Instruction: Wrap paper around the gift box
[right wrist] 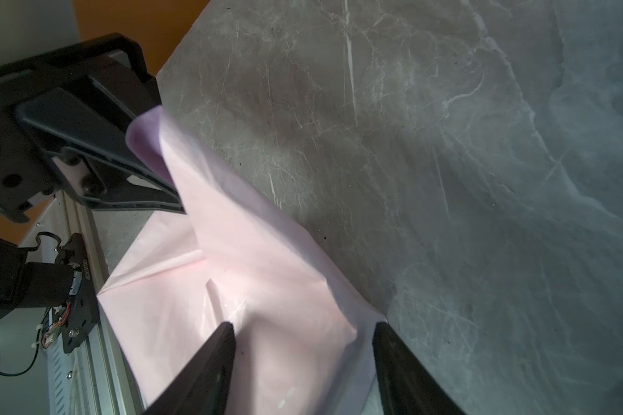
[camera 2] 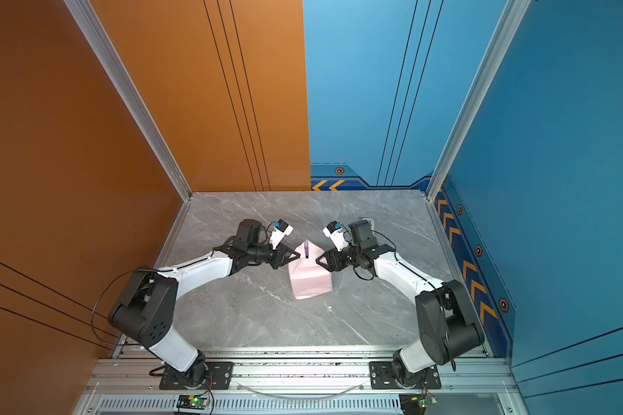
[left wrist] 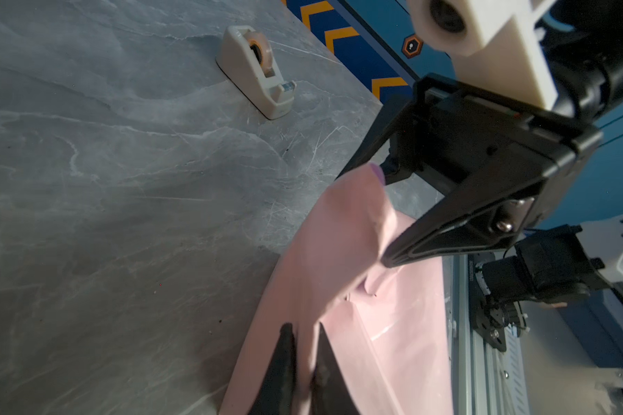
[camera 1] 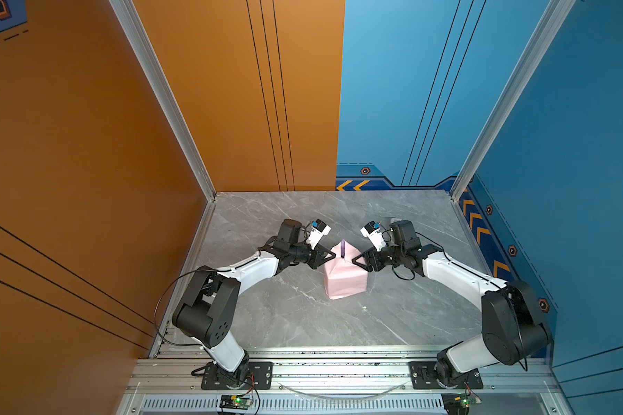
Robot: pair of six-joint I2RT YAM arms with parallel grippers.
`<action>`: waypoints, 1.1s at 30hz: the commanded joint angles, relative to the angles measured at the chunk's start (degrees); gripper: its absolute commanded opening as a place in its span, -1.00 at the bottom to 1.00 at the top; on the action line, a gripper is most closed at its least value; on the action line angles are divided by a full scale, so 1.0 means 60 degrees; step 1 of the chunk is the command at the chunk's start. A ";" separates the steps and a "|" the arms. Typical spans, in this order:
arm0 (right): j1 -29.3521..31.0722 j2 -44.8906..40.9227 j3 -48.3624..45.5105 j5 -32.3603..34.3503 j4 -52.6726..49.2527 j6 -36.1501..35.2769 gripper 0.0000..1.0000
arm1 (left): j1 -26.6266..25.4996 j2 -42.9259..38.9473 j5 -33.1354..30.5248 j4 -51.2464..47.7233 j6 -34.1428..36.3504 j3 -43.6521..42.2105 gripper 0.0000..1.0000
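Observation:
The paper (camera 1: 346,282) (camera 2: 310,282), pale pink side out, is folded into a boxy bundle at the table's middle. A peak with a lilac sliver (camera 1: 344,248) stands at its far end. The gift box is hidden under it. My left gripper (camera 1: 333,255) (camera 2: 297,256) (left wrist: 304,328) is shut on a raised fold of the paper (left wrist: 339,251) at the bundle's left far side. My right gripper (camera 1: 355,260) (camera 2: 319,259) (right wrist: 303,325) is open at the right far side. Its jaws stand wide on either side of a bulging fold of the paper (right wrist: 252,269).
A beige tape dispenser (left wrist: 256,72) stands on the grey marble table (camera 1: 285,316) beyond the bundle, behind my right arm. Orange and blue walls close in the left, back and right. An aluminium rail (camera 1: 339,370) with both arm bases runs along the front.

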 commanded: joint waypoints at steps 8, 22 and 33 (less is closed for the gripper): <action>0.0102 0.0027 -0.0267 0.0289 -0.0445 -0.0290 0.26 | -0.0183 0.0142 0.0066 -0.1125 0.0343 0.0220 -0.69; 0.0145 -0.0112 -0.0076 0.0069 -0.0172 -0.0363 0.26 | -0.0331 0.0272 0.0161 -0.1153 0.0347 0.0607 -0.50; 0.0364 -0.0027 0.0433 0.0585 -0.0573 -0.0420 0.26 | -0.0634 -0.0003 -0.0516 -0.1444 0.0604 0.1044 -0.77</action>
